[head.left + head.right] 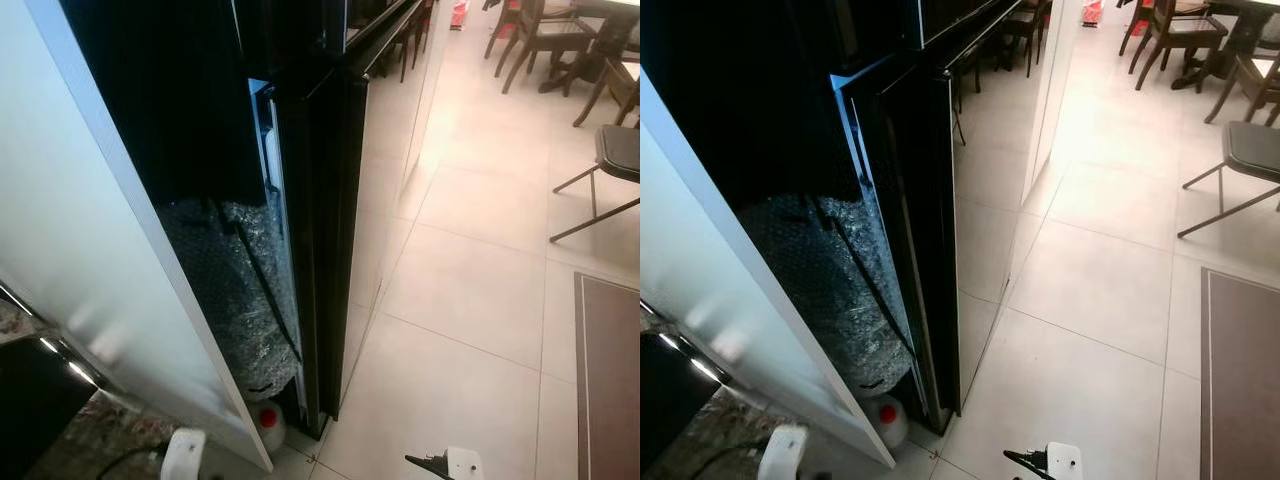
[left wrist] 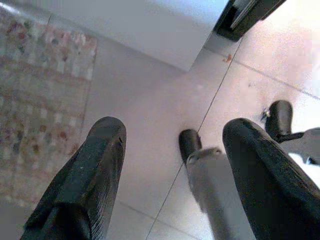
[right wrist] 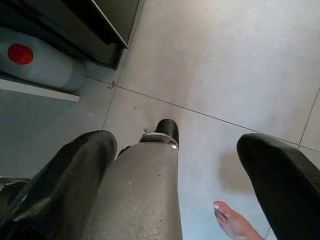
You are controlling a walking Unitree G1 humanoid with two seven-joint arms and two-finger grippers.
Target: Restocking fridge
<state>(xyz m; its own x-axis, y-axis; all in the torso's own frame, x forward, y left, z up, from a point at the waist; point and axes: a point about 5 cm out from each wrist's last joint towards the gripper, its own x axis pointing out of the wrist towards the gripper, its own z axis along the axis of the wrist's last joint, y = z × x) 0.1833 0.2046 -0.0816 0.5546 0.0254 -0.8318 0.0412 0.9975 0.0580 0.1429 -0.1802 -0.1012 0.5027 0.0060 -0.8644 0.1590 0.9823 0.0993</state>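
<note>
A tall glossy black fridge [image 1: 325,230] stands ahead on the left, seen from its side at a steep angle. Silver bubble wrap [image 1: 240,290] covers the dark gap between it and a white panel [image 1: 80,230]. A white jug with a red cap [image 1: 268,420] sits on the floor at the fridge's foot, also in the right wrist view [image 3: 40,62]. My left gripper [image 2: 172,132] hangs low over the tiles, open and empty. My right gripper [image 3: 177,145] also hangs open and empty above the floor, with my own leg [image 3: 142,190] beyond it.
A patterned rug [image 1: 90,435] lies at the near left. Pale floor tiles [image 1: 470,300] stretch to the right. A folding chair [image 1: 615,160], a brown mat [image 1: 610,380] and a wooden table with chairs [image 1: 560,35] stand farther right. A person's bare foot [image 3: 232,222] is near my right side.
</note>
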